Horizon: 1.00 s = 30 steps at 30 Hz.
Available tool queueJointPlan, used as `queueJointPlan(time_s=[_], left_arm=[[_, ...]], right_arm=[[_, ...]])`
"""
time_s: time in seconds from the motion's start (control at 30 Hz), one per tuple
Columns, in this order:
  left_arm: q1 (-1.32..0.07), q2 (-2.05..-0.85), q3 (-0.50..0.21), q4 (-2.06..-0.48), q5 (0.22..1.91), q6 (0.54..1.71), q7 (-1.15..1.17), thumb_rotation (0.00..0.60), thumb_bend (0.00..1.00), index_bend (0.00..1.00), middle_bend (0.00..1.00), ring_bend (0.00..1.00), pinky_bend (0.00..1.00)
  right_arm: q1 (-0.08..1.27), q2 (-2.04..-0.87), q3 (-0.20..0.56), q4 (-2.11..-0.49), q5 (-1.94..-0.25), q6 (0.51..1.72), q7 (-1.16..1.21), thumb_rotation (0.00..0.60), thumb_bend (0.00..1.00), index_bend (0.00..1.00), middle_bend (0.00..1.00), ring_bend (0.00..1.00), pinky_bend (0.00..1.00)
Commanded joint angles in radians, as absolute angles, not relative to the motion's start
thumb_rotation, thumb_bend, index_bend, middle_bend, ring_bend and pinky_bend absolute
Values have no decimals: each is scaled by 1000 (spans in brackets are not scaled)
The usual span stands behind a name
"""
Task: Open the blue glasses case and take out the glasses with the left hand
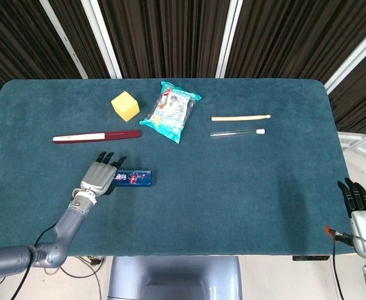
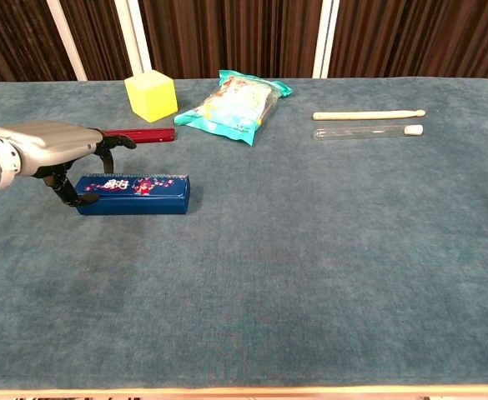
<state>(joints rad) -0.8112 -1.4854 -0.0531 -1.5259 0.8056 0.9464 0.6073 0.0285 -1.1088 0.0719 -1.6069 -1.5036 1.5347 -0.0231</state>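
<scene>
Blue glasses case (image 2: 133,194) lies closed on the desk's (image 2: 310,250) left half; the left robot hand (image 2: 56,150) curls fingers over its left end. Right robot hand (image 1: 358,199) hangs off the desk's right edge, holding nothing.

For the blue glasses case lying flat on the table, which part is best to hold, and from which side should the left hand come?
Probably across the narrow width of the blue glasses case, near its left end, coming from above. It lies flat, closed, long and low, lengthwise left to right, and the left hand is already at that end, fingers curled down beside it.
</scene>
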Motion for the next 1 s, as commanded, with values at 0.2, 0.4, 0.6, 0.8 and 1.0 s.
queueJointPlan(time_s=[0.2, 0.4, 0.6, 0.8, 1.0], left_arm=[[-820, -1488, -66, -1514, 788, 908, 580, 600, 498, 31, 338, 0, 21], [-824, -1494, -75, -1491, 793, 894, 556, 600, 498, 31, 324, 0, 20], [-826, -1503, -80, -1464, 799, 889, 541, 600, 494, 22, 275, 0, 20], [-831, -1518, -83, -1433, 797, 882, 538, 600, 491, 15, 244, 0, 20], [-840, -1535, -90, -1405, 798, 877, 538, 600, 485, 7, 224, 0, 20]], right_arm=[[29, -1109, 72, -1606, -1502, 1533, -23, 600, 183, 0, 0, 0, 179], [30, -1109, 73, -1606, -1500, 1530, -23, 600, 183, 0, 0, 0, 179], [31, -1110, 73, -1606, -1497, 1528, -25, 600, 183, 0, 0, 0, 179], [31, -1111, 74, -1607, -1495, 1528, -27, 600, 184, 0, 0, 0, 179], [31, -1110, 75, -1608, -1491, 1526, -27, 600, 183, 0, 0, 0, 179]])
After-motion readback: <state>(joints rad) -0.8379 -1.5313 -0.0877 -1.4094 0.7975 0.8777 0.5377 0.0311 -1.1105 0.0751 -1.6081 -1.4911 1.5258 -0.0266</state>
